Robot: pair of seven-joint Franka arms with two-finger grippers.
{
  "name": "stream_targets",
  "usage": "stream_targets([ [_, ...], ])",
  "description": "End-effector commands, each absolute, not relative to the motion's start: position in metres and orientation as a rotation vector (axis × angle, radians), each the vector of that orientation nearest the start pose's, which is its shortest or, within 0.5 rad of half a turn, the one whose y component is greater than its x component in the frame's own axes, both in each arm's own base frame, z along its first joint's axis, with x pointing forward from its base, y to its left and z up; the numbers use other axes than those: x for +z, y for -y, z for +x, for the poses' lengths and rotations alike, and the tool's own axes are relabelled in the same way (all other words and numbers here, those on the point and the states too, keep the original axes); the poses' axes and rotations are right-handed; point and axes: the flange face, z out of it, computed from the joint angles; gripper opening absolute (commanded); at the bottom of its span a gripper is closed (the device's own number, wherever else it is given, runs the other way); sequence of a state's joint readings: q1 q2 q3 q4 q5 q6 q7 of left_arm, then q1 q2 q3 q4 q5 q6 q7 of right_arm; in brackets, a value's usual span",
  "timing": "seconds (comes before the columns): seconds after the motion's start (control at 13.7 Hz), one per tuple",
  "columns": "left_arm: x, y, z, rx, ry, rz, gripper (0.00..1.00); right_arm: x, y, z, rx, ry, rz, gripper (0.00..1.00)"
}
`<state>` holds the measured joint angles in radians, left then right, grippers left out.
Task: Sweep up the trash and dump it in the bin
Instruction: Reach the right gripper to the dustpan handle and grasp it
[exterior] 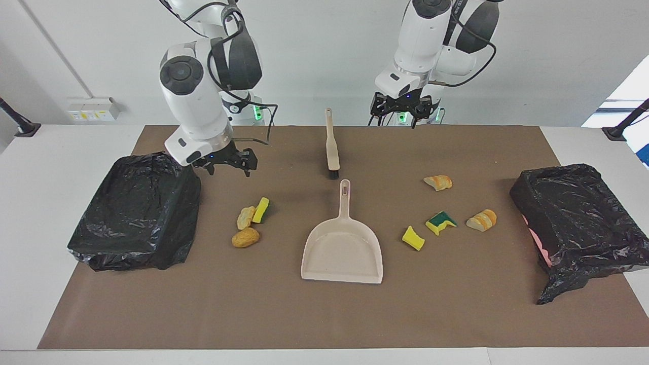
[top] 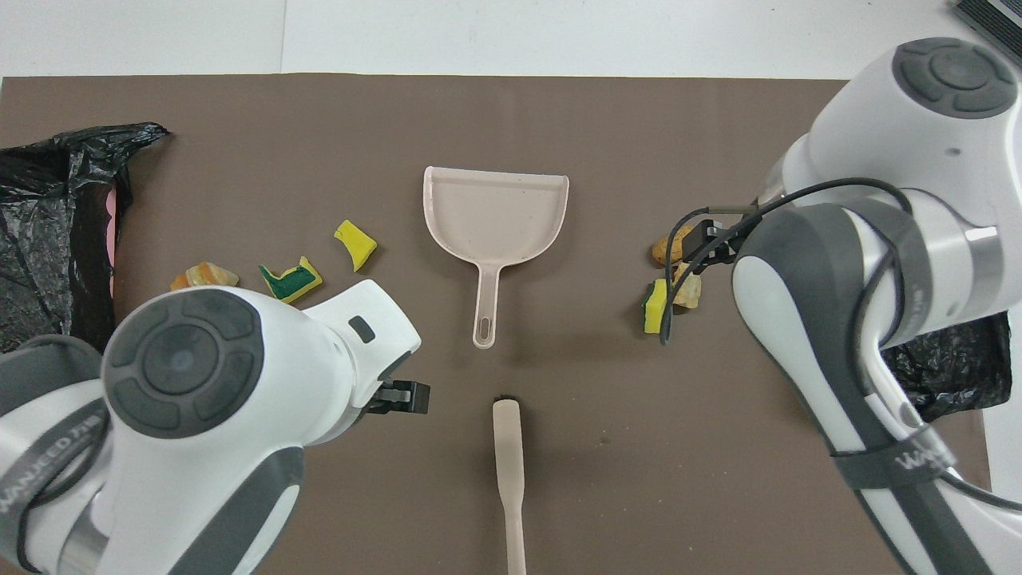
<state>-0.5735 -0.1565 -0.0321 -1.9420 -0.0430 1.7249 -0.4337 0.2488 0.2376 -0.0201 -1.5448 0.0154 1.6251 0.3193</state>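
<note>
The right gripper [exterior: 227,163] is open and empty over the mat, toward the right arm's end from the dustpan [exterior: 343,251]. The left gripper [exterior: 401,107] is also open and empty. The trash [exterior: 245,237] lies on both sides of the dustpan – three pieces and four.

Overhead: white left arm [top: 184,399] covers the tan-orange bread slice nearest the robots, hides the lower part of another tan-orange bread lump [top: 204,275]. Left gripper [top: 403,397]: only a black tip shows. White right arm [top: 862,303] hides part of the right gripper, most of the black bag-lined bin [top: 950,371], part of the tan bread lumps [top: 675,247]. Beige brush handle [top: 509,487] cut by bottom edge; second black bag-lined bin [top: 48,239] cut by the side edge. Facing view: arm tops cut off.
</note>
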Motion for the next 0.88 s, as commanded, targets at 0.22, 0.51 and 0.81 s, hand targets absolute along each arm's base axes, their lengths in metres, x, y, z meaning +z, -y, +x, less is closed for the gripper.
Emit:
stream_targets([
  [0.22,0.494,0.329,0.354,0.083,-0.277,-3.165,1.00,0.463,-0.173,0.613,0.303,-0.216,-3.105,1.00],
  [0.51,0.473,0.345,0.339,0.131,-0.286,-3.178,1.00,0.455,-0.188,0.610,0.329,-0.197,-3.086,1.00],
  [0.81,0.414,0.391,0.279,0.102,-0.230,-3.186,1.00,0.430,-0.239,0.631,0.331,-0.352,-3.040,1.00],
])
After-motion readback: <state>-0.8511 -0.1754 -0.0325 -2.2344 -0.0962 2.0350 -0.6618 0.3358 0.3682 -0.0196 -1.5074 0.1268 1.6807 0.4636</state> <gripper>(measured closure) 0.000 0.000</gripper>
